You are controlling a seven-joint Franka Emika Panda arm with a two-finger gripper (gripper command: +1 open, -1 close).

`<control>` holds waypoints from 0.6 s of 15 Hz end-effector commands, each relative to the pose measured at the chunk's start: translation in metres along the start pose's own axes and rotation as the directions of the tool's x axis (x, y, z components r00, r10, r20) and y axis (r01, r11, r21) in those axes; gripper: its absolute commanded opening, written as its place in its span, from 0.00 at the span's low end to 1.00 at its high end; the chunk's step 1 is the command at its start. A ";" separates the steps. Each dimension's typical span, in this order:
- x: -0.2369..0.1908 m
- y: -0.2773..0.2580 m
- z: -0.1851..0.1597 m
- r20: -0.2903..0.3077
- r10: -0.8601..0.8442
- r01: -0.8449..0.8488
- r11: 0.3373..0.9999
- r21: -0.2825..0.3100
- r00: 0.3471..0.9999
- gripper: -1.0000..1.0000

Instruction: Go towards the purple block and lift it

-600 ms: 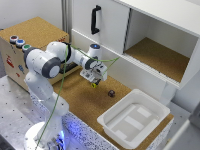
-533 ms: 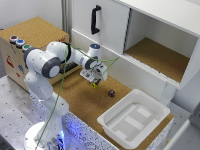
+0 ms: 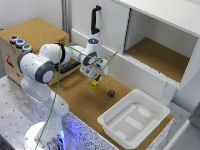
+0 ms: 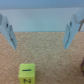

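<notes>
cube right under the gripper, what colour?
Yellow-green cube, dark mark on its face; clearest in the wrist view, below the open gripper.

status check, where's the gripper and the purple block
Gripper open, empty, above the cork. Purple block untouched, toward the exterior view's right of it. Yellow cube sits just below the fingers.

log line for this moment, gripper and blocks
gripper: open, empty, above cork | yellow cube: just below gripper | purple block: on cork, untouched, toward white bin | lift: not started

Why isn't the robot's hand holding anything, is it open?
Open. In the wrist view the hand has its two fingers spread wide with only cork floor between them; the yellow cube sits loose nearby.
</notes>
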State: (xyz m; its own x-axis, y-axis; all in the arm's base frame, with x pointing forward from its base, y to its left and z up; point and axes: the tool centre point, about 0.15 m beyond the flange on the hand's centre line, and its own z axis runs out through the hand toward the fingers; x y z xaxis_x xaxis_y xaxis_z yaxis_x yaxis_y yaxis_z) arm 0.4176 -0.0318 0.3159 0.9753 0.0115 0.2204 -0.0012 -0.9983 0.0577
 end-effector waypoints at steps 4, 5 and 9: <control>-0.004 0.077 0.017 0.094 0.053 -0.053 0.999 -0.003 0.994 1.00; -0.006 0.085 0.026 0.108 0.045 -0.043 0.999 -0.013 0.993 1.00; -0.015 0.106 0.054 0.156 -0.025 0.023 1.000 0.018 0.987 1.00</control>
State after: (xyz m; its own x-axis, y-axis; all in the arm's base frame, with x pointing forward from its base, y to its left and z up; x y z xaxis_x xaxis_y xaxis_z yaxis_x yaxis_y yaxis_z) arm 0.4008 -0.1015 0.3005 0.9853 -0.0306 0.1678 -0.0411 -0.9974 0.0596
